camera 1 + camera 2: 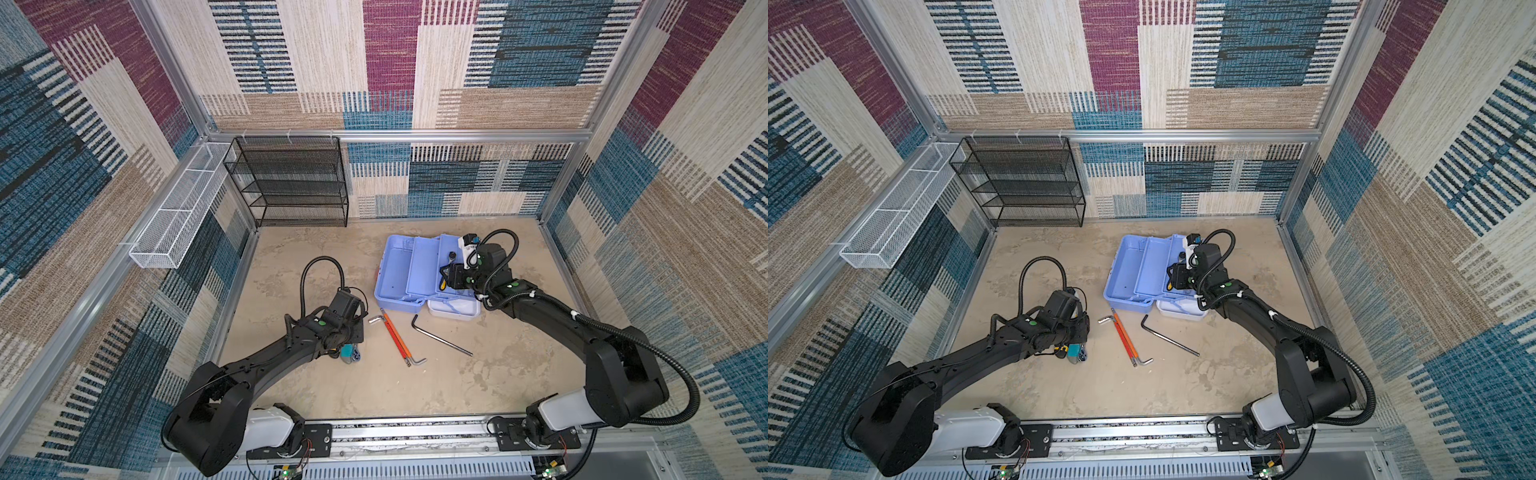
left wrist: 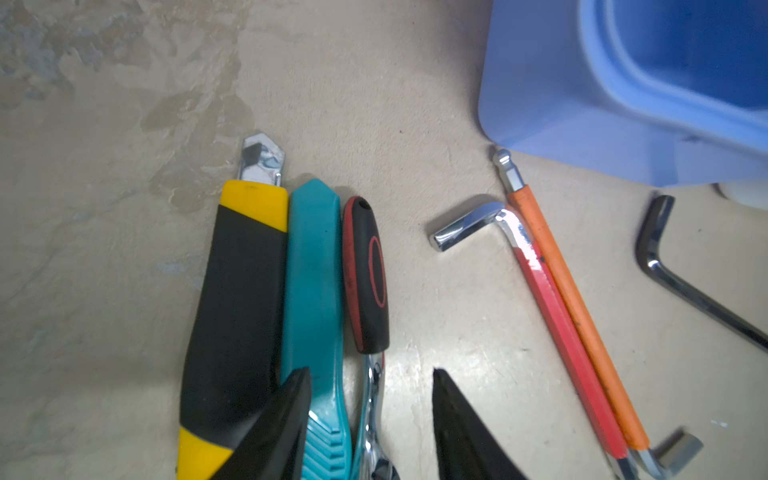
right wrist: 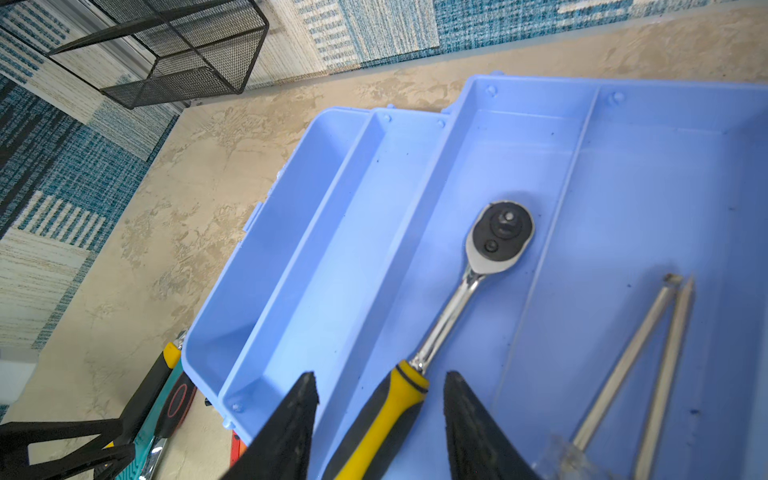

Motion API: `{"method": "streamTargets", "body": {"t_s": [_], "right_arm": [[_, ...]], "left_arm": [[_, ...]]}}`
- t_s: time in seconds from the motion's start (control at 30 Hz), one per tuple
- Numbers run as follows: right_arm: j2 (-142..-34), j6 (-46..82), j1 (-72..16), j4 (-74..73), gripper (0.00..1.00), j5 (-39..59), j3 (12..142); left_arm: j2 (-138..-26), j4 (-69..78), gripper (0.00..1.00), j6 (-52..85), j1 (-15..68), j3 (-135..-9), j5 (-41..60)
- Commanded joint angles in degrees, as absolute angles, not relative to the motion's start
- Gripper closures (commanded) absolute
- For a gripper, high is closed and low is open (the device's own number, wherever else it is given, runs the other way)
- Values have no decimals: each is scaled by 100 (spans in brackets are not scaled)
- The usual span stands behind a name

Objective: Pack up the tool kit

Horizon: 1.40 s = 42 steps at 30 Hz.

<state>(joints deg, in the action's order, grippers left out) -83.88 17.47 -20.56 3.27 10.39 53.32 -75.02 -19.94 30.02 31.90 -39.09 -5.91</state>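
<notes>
The tool kit [image 1: 395, 270] lies open in both top views, light blue base and trays spread, white lid [image 1: 455, 311] at its near side. My right gripper [image 3: 380, 374] hovers open over a tray [image 3: 623, 174], jaws either side of a yellow-and-black ratchet handle [image 3: 390, 411] without touching it. Two screwdriver shafts [image 3: 648, 345] lie beside it. My left gripper [image 2: 368, 374] is open low over the floor, straddling a teal handle [image 2: 313, 291] and a chrome tool with a red-black grip [image 2: 368, 278]. A yellow-black utility knife [image 2: 241, 299] lies alongside.
Red and orange hex keys [image 1: 399, 338] and a black hex key [image 1: 440, 336] lie on the floor between the arms, near the tool kit [image 2: 582, 104]. A black wire-mesh rack [image 1: 291, 183] and white wire basket [image 1: 183, 212] stand at the back left.
</notes>
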Motion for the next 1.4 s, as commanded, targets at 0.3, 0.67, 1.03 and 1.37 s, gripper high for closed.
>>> {"method": "streamTargets", "body": {"t_s": [0.3, 0.67, 1.03, 1.37], "right_arm": [[-8333, 1700, -2059, 163, 46, 897, 5280], [-8151, 1739, -2046, 4, 43, 767, 5133], [-7804, 1853, -1828, -190, 40, 657, 4839], [-7802, 1854, -1754, -213, 40, 1084, 4882]], "left_arm": [[-8002, -1829, 65, 2962, 3199, -3897, -310], [-8343, -1797, 79, 2976, 3208, -3947, -132], [-8099, -1680, 100, 3053, 3221, -3909, 27], [-7605, -1687, 100, 3093, 3252, -4061, 119]]}}
